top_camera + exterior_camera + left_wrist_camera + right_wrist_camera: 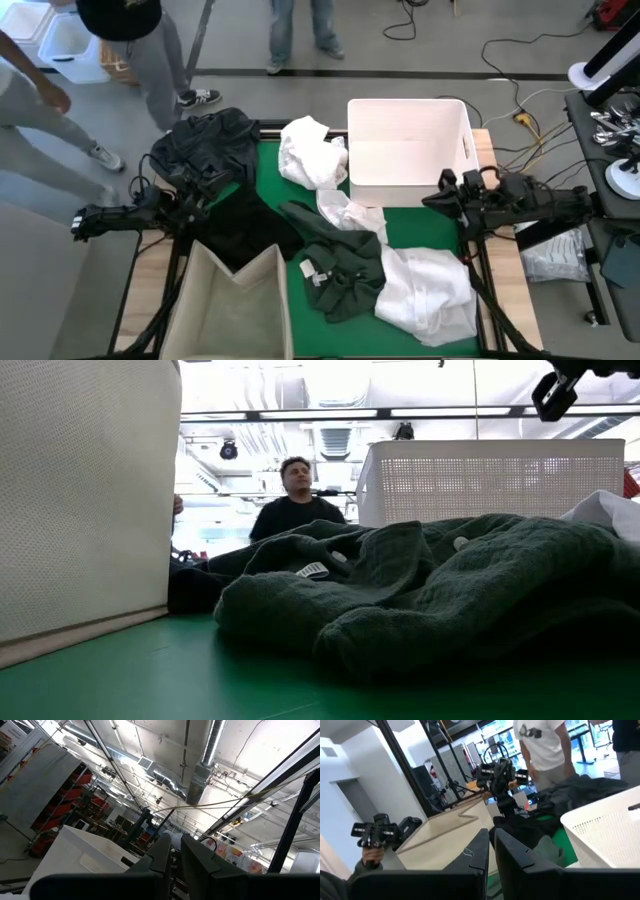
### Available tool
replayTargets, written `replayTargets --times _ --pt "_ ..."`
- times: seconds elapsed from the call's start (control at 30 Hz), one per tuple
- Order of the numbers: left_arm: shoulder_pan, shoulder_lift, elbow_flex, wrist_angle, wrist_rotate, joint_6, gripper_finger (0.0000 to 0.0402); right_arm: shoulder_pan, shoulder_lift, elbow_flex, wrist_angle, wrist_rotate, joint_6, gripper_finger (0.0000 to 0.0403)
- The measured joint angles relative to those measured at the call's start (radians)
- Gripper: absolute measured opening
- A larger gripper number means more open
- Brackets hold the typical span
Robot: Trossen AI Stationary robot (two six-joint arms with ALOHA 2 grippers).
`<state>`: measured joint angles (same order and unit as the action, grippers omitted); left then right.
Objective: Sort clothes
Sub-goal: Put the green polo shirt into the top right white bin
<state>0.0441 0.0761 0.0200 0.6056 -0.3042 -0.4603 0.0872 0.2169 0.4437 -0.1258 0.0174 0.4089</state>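
Observation:
The clothes lie across the green mat (268, 165). A dark garment (205, 145) is heaped at the far left and a black one (245, 225) lies beside the beige bin. A white one (312, 150) lies beside the basket, a dark green one (340, 265) in the middle and another white one (425, 290) at the near right. My left gripper (172, 840) is shut and empty, raised at the table's left (196, 200) and tipped upward. My right gripper (491, 834) is also shut and empty, held level above the table's right side (432, 198).
A white plastic basket (410, 150) stands at the far right and a beige fabric bin (235, 305) at the near left. People stand beyond the far edge (150, 60). A hand holds a dark device (375, 837).

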Motion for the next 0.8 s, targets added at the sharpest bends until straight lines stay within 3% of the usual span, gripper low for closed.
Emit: replayTargets --times 0.8 --pt "0.0 0.0 0.0 -0.002 0.006 0.095 0.0025 0.0 0.001 0.025 -0.005 -0.001 -0.028 0.0022"
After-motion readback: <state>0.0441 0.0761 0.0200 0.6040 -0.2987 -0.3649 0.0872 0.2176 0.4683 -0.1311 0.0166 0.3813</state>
